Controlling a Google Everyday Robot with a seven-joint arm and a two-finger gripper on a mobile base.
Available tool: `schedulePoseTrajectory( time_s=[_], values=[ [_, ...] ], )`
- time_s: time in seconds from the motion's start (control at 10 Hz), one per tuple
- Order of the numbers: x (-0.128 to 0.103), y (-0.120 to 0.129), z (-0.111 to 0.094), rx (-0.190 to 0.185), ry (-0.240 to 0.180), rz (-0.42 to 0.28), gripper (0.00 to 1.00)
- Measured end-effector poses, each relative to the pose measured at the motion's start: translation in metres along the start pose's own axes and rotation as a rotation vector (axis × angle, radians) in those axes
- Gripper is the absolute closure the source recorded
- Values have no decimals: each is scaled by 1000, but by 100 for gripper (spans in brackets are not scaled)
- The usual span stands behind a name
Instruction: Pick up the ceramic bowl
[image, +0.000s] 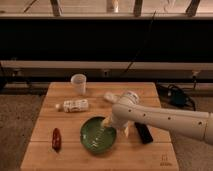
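The ceramic bowl (97, 136) is round, shallow and glossy green with pale streaks inside. It sits on the wooden table (150, 155) near the front middle. My white arm reaches in from the right, and my gripper (108, 123) is down at the bowl's right rim, over its inner edge. The arm's wrist hides part of the rim there.
A small white cup (78, 83) stands at the back left. A white bottle (74, 105) lies on its side behind the bowl. A red object (56, 139) lies at the front left. A black object (144, 133) lies right of the bowl, partly under my arm.
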Motion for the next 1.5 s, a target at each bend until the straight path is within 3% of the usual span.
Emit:
schedulePoseTrajectory(
  time_s=[0.5,0.6,0.9,1.0,1.3,1.4,1.5],
  values=[
    [-8,-1,14,-49,-66,-63,20],
    [-10,-1,16,-57,-73,-74,24],
    [-13,-2,19,-73,-92,-101,50],
    [-10,1,17,-62,-83,-88,54],
    [-8,-1,18,-57,-79,-89,46],
    [-9,0,18,-59,-77,-95,51],
    [-9,-1,16,-53,-70,-100,62]
  ],
)
